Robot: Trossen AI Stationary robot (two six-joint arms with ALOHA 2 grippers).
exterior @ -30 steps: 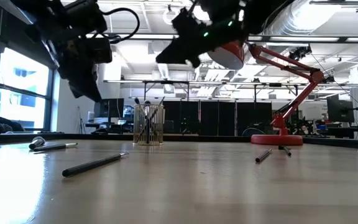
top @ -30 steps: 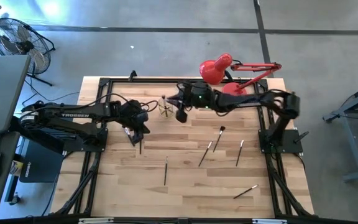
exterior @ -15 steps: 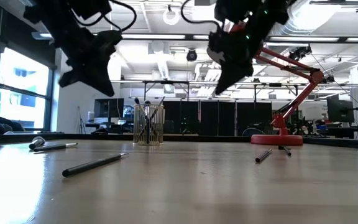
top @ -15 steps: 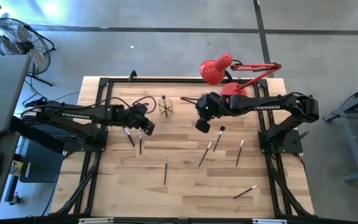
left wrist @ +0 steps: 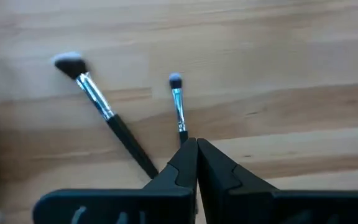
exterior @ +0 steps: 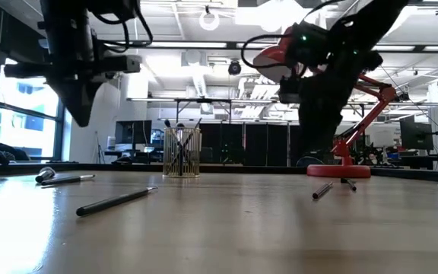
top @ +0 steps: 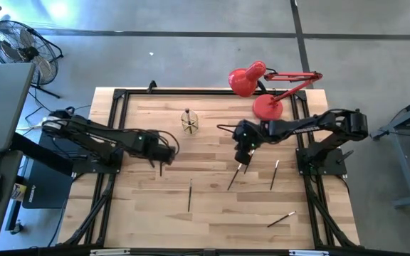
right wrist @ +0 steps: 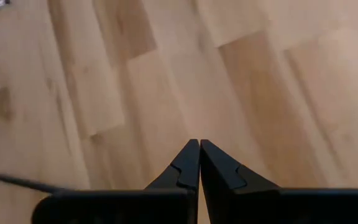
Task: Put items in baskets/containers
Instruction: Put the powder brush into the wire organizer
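Observation:
A small clear cup (top: 188, 122) stands at the table's far middle, with several dark brushes upright in it (exterior: 182, 152). More brushes lie flat on the wood: two at the left (left wrist: 104, 115) (left wrist: 178, 106), one near the middle (top: 189, 195), and several at the right (top: 233, 178) (top: 275, 174) (top: 282, 219). My left gripper (left wrist: 196, 142) is shut and points down above the thinner left brush, clear of it (exterior: 80, 118). My right gripper (right wrist: 199, 143) is shut and empty, slanting down over bare wood (top: 242, 158) beside the right-hand brushes.
A red desk lamp (top: 255, 89) stands at the far right, its round base (top: 267, 107) just beyond my right arm. A black frame (top: 119, 96) runs along the table's edges. Bare wood lies between the arms and toward the near edge.
My right gripper has left the cup, going toward the table's right and near edges and down, and has tipped steeper. My left gripper has rolled and tipped from a slant to pointing down over the two left brushes. No brush has moved.

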